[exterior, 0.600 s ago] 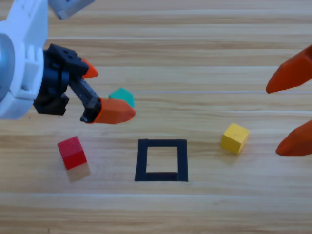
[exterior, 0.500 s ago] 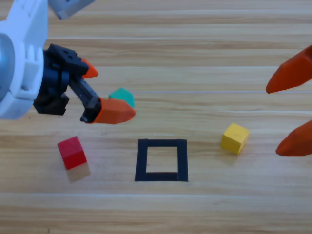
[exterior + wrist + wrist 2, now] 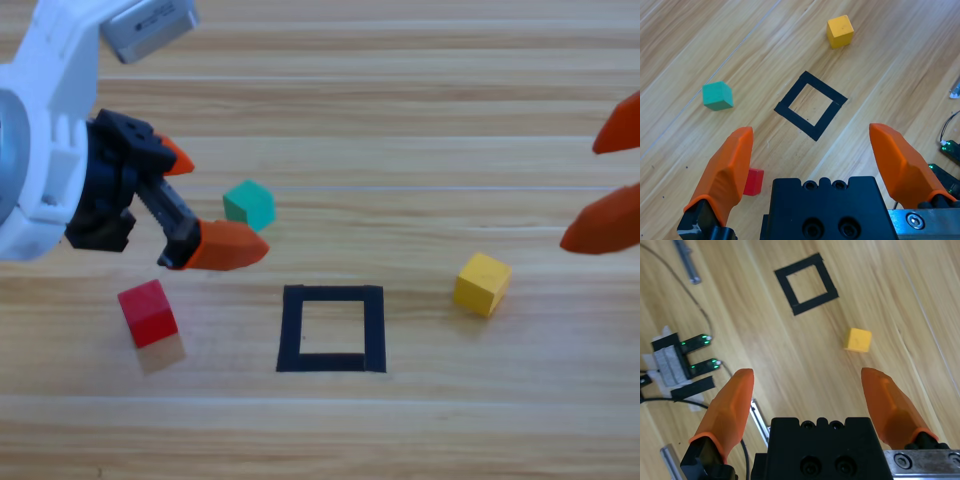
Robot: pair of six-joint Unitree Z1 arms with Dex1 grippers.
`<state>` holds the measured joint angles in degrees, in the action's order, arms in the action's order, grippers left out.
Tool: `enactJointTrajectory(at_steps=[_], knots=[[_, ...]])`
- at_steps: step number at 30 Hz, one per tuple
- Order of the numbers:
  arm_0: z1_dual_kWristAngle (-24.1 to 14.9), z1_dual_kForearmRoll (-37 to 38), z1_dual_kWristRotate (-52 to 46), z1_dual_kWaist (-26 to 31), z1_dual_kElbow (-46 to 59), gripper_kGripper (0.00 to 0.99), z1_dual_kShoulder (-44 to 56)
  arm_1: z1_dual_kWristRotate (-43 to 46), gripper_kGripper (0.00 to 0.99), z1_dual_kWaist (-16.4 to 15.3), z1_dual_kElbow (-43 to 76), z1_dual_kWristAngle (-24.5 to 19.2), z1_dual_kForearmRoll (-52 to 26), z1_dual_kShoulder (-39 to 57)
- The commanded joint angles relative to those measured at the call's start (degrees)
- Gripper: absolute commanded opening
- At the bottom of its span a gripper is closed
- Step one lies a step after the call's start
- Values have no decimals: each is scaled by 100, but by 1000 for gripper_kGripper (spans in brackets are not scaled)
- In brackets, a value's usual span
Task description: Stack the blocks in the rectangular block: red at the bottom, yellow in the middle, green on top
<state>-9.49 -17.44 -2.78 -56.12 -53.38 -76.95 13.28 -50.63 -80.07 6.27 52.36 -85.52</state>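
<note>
The left tool (image 3: 190,205) is hovering wide open and empty above the worktop (image 3: 420,130), between the green cube (image 3: 249,205) and red cube (image 3: 148,312). The right tool (image 3: 612,185) is waiting open at the right edge, near the yellow cube (image 3: 482,283). The tape square (image 3: 331,328) is lying empty.

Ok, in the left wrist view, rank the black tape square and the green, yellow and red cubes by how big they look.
1. Black tape square outline.
2. Teal-green matte cube and yellow matte cube: alike.
Red matte cube: partly hidden behind the left gripper, so unranked.
</note>
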Motion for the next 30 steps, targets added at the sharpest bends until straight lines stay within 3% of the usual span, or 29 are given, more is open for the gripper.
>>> enactJointTrajectory(at_steps=[1, 4, 8, 15, 23, 30], knots=[[-70, -14, -47, -127, 126, 990, 40, -246, 974, 88, -132, -856, -121, -1213], [-290, -190, -267, -127, 47, 962, 75, -238, 986, 343, -351, -864, -121, -1837], [-641, -647, -698, 180, -331, 983, 242, -229, 986, 413, -597, -882, -121, -2513], [-606, -2009, -1594, 1279, -1623, 974, -311, -176, 985, 457, -738, -1322, -121, -3005], [-571, -3460, -2587, 1639, -2941, 957, -1841, -9, 983, 615, -879, -1260, -121, -3489], [-545, -3723, -3563, 1639, -2888, 966, -2333, 123, 977, 765, -1055, -1075, -121, -3920]])
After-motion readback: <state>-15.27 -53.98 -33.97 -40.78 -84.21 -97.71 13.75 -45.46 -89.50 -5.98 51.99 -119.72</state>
